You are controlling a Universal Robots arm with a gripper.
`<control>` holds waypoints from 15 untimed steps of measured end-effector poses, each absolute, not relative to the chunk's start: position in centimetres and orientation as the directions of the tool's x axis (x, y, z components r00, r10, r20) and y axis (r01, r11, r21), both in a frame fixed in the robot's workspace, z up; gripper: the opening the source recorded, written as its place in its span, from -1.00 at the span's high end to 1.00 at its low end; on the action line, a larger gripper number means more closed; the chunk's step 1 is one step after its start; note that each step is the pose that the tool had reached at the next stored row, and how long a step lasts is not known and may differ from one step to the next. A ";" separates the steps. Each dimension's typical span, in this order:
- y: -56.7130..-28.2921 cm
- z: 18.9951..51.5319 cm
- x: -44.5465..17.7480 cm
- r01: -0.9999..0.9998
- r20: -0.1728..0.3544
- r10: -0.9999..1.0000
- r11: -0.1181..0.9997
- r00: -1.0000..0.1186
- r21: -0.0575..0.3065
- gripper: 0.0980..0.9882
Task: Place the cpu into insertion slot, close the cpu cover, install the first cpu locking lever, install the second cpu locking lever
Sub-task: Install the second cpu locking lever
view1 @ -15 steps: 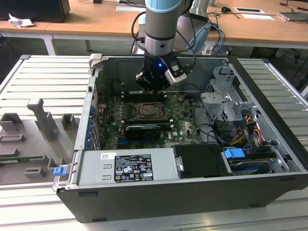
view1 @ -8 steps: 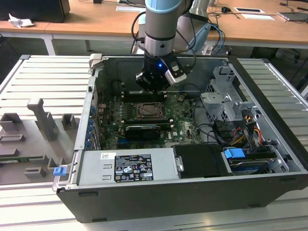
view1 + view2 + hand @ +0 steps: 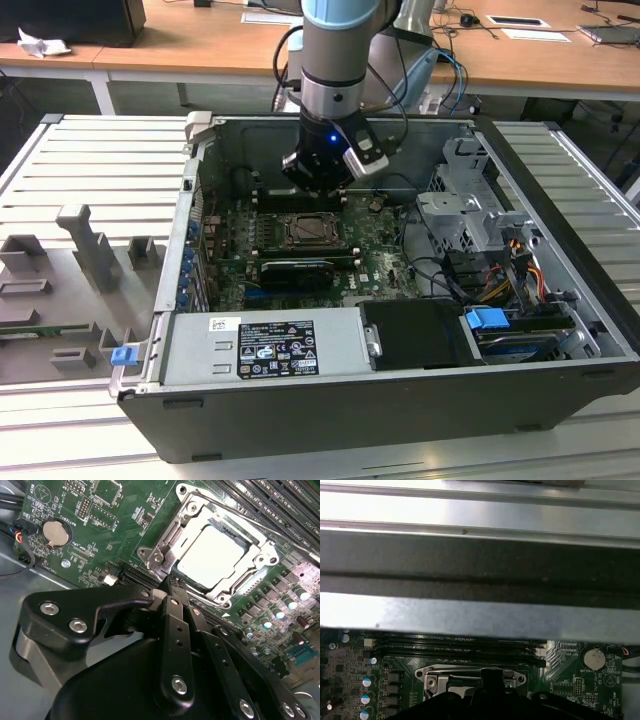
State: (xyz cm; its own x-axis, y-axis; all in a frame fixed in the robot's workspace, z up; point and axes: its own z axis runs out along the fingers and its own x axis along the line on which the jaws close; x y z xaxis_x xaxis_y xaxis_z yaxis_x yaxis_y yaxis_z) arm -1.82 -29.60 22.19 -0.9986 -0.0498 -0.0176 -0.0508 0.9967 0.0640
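Arm: it hangs down into the open computer case (image 3: 560,300), right over the green circuit board (image 3: 375,240).
Claw: the claw (image 3: 172,587) sits just above the near edge of the socket in the second wrist view, its dark fingers (image 3: 175,625) pressed together with nothing between them. It shows in the exterior view too (image 3: 318,185).
Cpu: the cpu (image 3: 212,555) lies flat in the insertion slot (image 3: 312,232), pale top showing through the window.
Cpu cover: the cpu cover (image 3: 257,560) is down, framing the chip on all sides; its front edge also shows in the first wrist view (image 3: 470,674).
Locking lever: a thin wire lever (image 3: 220,502) runs along the far side of the frame; whether it is latched cannot be told.
Around the socket: long black memory slots (image 3: 455,647) lie beside it, and a round coin battery (image 3: 54,532) sits well apart on the board.
Outside: grey holders (image 3: 85,250) stand on the ribbed desk (image 3: 90,160) at the exterior view's left.
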 end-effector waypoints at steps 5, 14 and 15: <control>-29.7 23.5 -1.8 -0.051 -0.018 -0.050 0.997 -0.999 0.064 0.98; -31.2 24.1 -1.9 -0.051 -0.018 -0.050 0.997 -0.999 0.064 0.98; -31.3 24.1 -1.9 -0.051 -0.018 -0.050 0.997 -0.999 0.064 0.98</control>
